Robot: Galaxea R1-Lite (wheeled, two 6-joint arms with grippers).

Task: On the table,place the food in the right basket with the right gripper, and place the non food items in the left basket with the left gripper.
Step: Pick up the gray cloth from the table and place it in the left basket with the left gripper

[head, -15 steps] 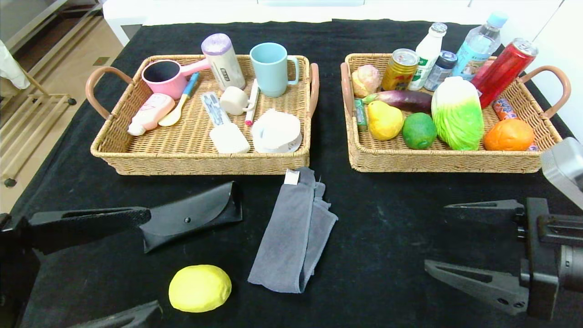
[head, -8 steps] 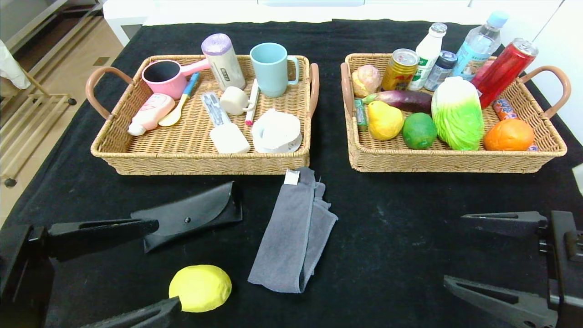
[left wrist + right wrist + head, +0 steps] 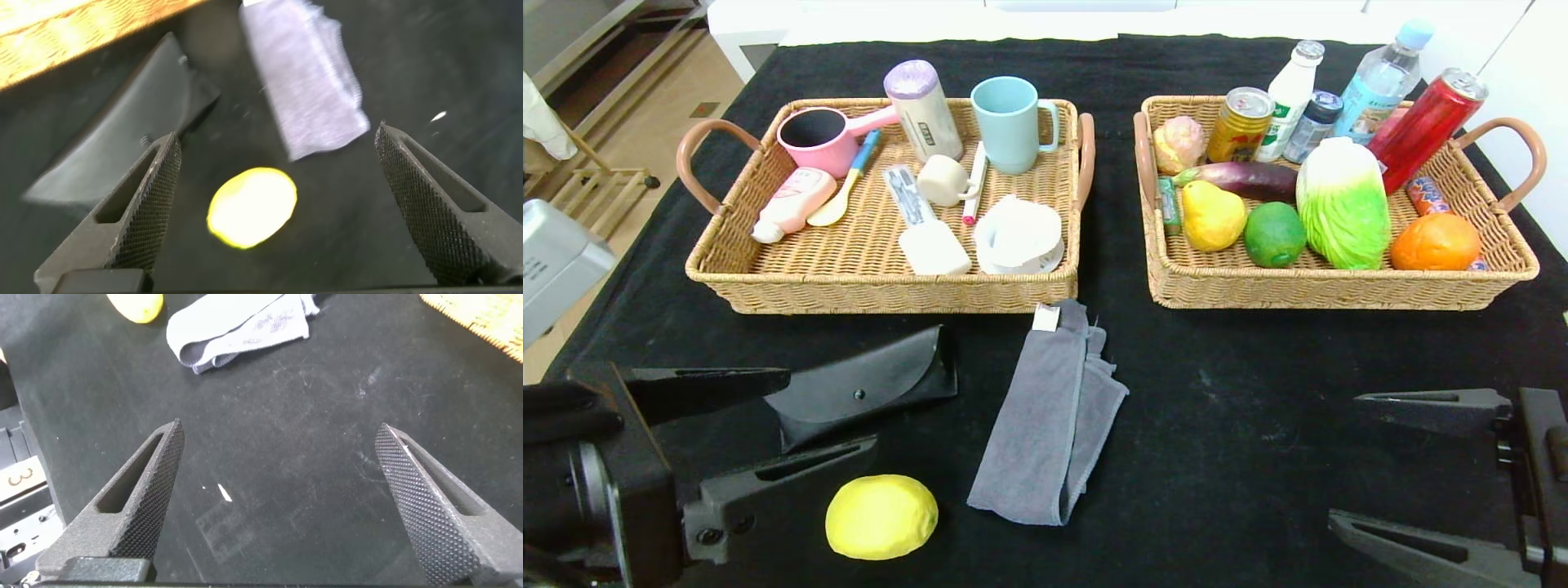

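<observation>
A yellow lemon (image 3: 880, 516) lies on the black table near the front. A folded grey towel (image 3: 1049, 416) lies to its right, and a black glasses case (image 3: 866, 388) lies behind it. My left gripper (image 3: 832, 408) is open and empty at the front left, its fingers reaching over the case's near end, just left of the lemon. In the left wrist view the lemon (image 3: 252, 207) sits between the open fingers of the left gripper (image 3: 278, 134), with the towel (image 3: 304, 77) and case (image 3: 122, 139) beyond. My right gripper (image 3: 1343, 457) is open and empty at the front right over bare table.
The left wicker basket (image 3: 882, 290) holds cups, a brush, a bottle and other non-food items. The right basket (image 3: 1339, 290) holds fruit, vegetables, cans and bottles. The right wrist view shows its gripper (image 3: 280, 426), the towel (image 3: 237, 327) and the lemon (image 3: 137, 305).
My left gripper has turned and swung inward, its fingers now over the case's end beside the lemon. My right gripper has drawn back toward the lower right.
</observation>
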